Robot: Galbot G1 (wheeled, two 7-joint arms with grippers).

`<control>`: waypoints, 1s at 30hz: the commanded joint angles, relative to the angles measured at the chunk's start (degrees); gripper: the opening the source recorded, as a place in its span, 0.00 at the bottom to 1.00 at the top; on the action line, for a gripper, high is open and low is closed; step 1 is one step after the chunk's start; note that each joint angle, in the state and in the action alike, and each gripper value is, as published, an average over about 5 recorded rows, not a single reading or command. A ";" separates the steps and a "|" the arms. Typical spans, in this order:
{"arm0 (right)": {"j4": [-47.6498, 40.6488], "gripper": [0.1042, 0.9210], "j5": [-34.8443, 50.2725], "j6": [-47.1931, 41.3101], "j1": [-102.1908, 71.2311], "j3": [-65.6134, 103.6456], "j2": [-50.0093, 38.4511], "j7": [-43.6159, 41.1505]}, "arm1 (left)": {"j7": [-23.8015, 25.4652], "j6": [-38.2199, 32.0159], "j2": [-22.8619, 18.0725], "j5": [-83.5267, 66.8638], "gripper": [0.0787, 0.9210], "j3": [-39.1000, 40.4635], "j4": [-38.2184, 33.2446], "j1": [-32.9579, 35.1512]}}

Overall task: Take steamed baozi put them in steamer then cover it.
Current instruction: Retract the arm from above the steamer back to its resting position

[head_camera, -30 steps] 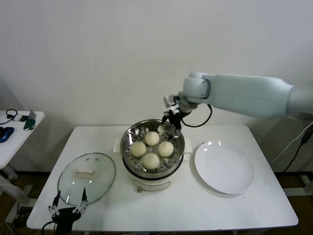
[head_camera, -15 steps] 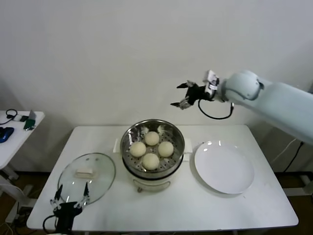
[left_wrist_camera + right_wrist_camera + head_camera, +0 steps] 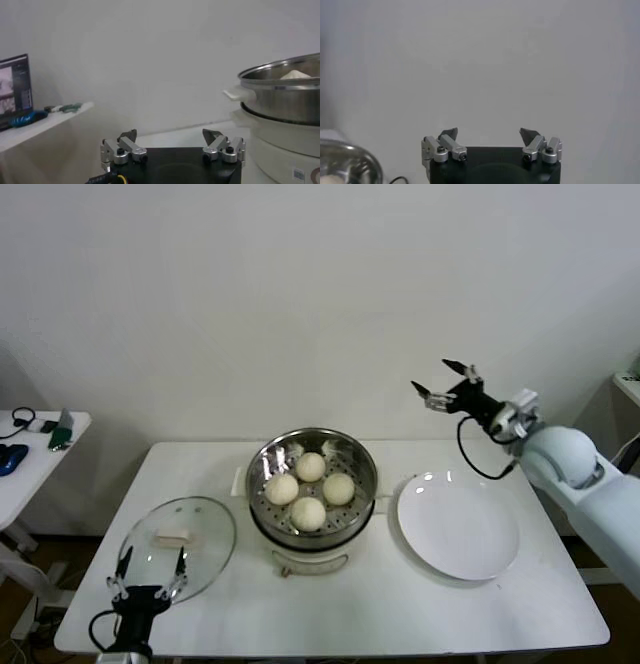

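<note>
White table [image 3: 560, 604]: 4 steamed baozi [image 3: 310, 487] fill the steamer [image 3: 312, 446]; cover [image 3: 178, 539] beside; right gripper [image 3: 441, 381] and left gripper [image 3: 148, 566] gape, empty

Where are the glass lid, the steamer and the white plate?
glass lid [image 3: 200, 529], head view, on the clear glass right of its cream handle.
steamer [image 3: 262, 469], head view, on the left steel rim.
white plate [image 3: 458, 529], head view, on its bare middle.

No readable text that I can make out, small sticker [image 3: 298, 174] low on the steamer's white base [image 3: 285, 150] at lower right, its print too small to read
</note>
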 commanded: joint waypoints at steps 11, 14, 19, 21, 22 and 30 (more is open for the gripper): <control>6.85 0.88 -12.69 23.34 -56.94 36.24 25.24 0.18 | -0.77 -2.16 1.14 11.92 0.88 -0.44 0.02 -0.40; 7.89 0.88 -13.80 24.97 -58.52 35.26 27.66 0.26 | -1.88 -3.93 1.55 15.16 0.88 -0.96 0.34 -0.33; 8.00 0.88 -16.53 27.73 -61.25 32.57 31.10 1.21 | -16.03 -8.21 2.81 39.99 0.88 -1.64 3.59 -0.45; 7.45 0.88 -17.21 28.30 -61.95 31.58 31.87 1.72 | -20.87 -8.61 3.28 51.62 0.88 -1.84 5.43 -0.63; 7.09 0.88 -17.39 28.52 -62.20 31.15 32.23 1.91 | -22.29 -8.79 3.52 56.70 0.88 -2.05 6.37 -0.75; 5.32 0.88 -18.55 28.76 -62.90 28.90 33.86 3.03 | -21.62 -7.80 4.21 71.93 0.88 -3.10 14.83 -3.98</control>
